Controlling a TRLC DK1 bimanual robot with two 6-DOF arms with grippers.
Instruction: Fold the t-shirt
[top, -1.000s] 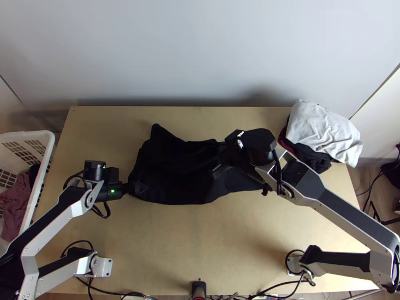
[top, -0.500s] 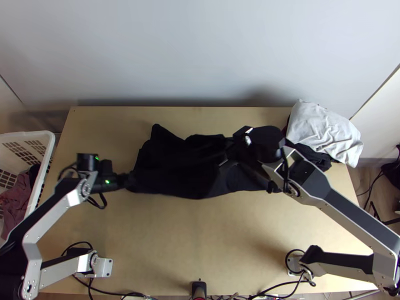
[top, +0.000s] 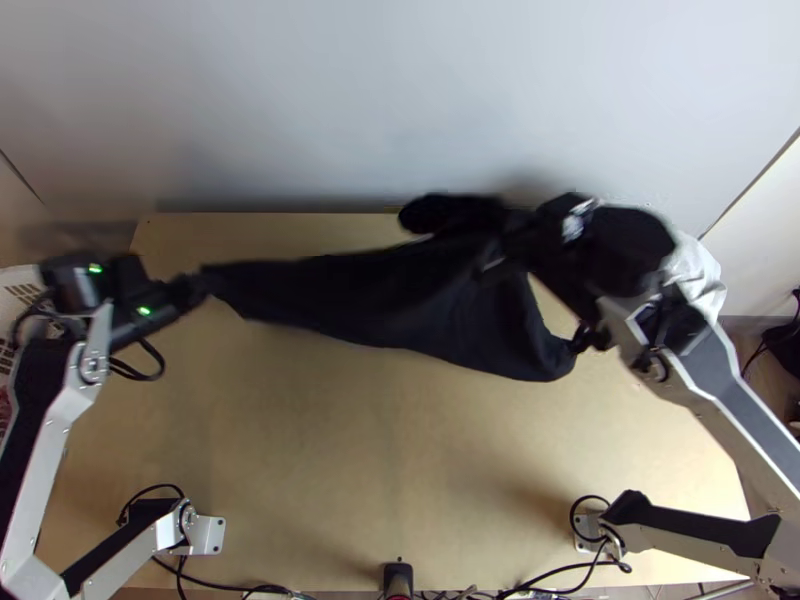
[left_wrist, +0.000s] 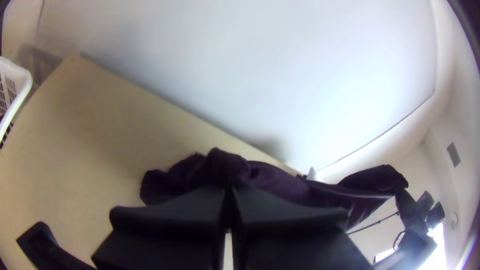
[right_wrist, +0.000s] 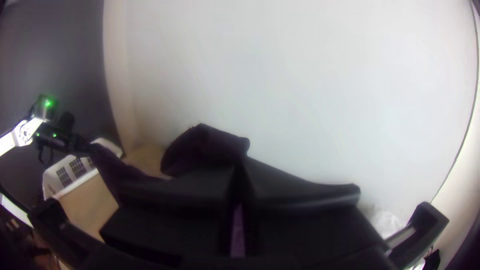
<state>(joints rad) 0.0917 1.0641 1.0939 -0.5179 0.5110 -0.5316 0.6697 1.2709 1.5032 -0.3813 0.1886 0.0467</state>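
Stretching between the two grippers, the black t-shirt (top: 400, 300) has changed shape since the earlier top views, where it lay as a broad, rumpled patch on the table (top: 400, 480). The left gripper (top: 203, 285) has moved outward and toward the far edge, drawing its end of the cloth into a narrow tongue. The right gripper (top: 505, 252) has also gone farther up the table and outward, its arm now reaching partly over the pale cloth (top: 702, 280) at that side. Between them the shirt runs slantwise, wider near the right gripper, with a dark lump of it by the table's far edge. In the left wrist view the fingers (left_wrist: 170, 215) come together at their tips, pinching bunched fabric; in the right wrist view the fingers (right_wrist: 175, 192) also meet at the tips, with fabric caught between them.
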